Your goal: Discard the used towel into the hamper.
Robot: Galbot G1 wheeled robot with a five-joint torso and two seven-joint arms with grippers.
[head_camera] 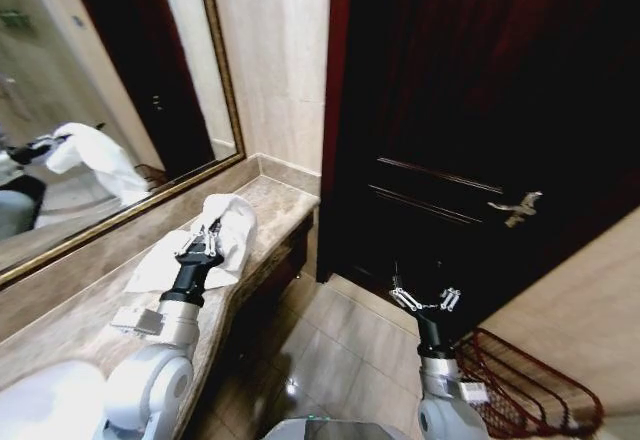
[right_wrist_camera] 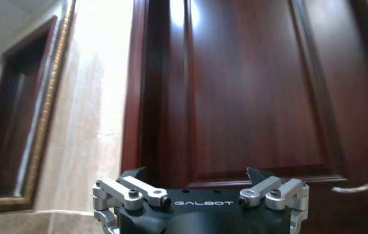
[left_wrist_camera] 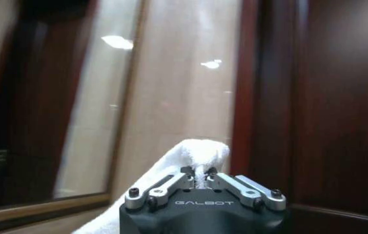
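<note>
Head view: towel (head_camera: 222, 228) pinched in left gripper (head_camera: 203, 237) jaws over counter (head_camera: 100, 310).

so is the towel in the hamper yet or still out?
Out. The towel is pinched in the left gripper above the counter; the hamper sits on the floor beside the open right gripper.

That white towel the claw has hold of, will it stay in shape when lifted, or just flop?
It will probably flop: the towel already lies in soft folds where the left claw pinches it above the counter. It looks light, since a small pinch raises a peak. The terry surface seems unlikely to slip.
</note>
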